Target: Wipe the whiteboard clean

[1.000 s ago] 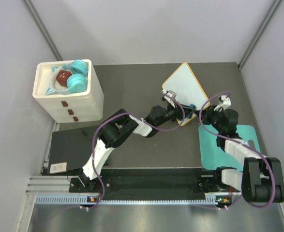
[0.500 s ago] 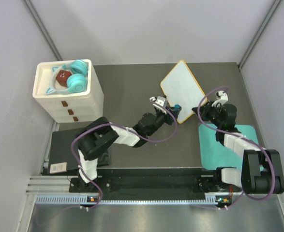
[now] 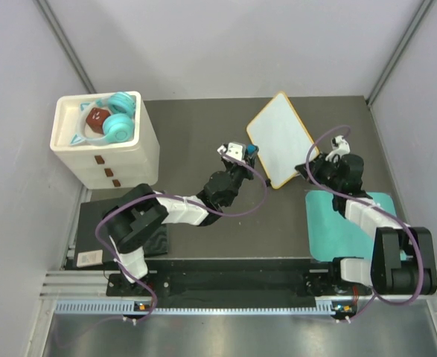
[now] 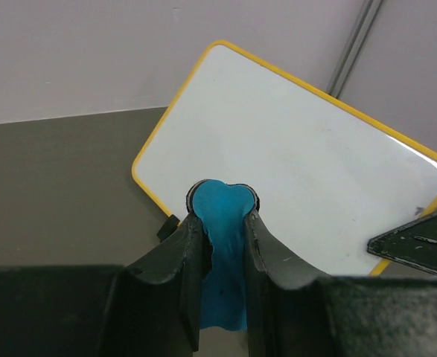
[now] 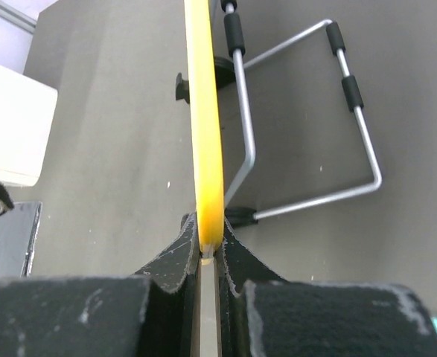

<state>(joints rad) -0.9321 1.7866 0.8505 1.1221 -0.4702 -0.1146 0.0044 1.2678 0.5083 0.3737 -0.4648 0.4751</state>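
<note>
The whiteboard (image 3: 280,138), white with a thin yellow frame, stands tilted at the back of the table. Its face (image 4: 300,149) is large in the left wrist view and shows no dark marks. My left gripper (image 3: 242,152) is just left of the board's lower left edge, shut on a blue eraser pad (image 4: 225,290) that sticks out past the fingertips. My right gripper (image 3: 308,170) is shut on the board's yellow frame (image 5: 203,111) at its lower right corner and holds it up. A wire stand (image 5: 307,126) shows behind the board.
A white drawer box (image 3: 106,145) with teal headphones (image 3: 114,123) in its top stands at the back left. A teal mat (image 3: 352,223) lies under the right arm. A black flat object (image 3: 114,223) lies at the near left.
My left gripper with the blue pad has drawn back left, off the board's lower part to beside its left edge. The right gripper stays shut on the frame, shifted slightly.
</note>
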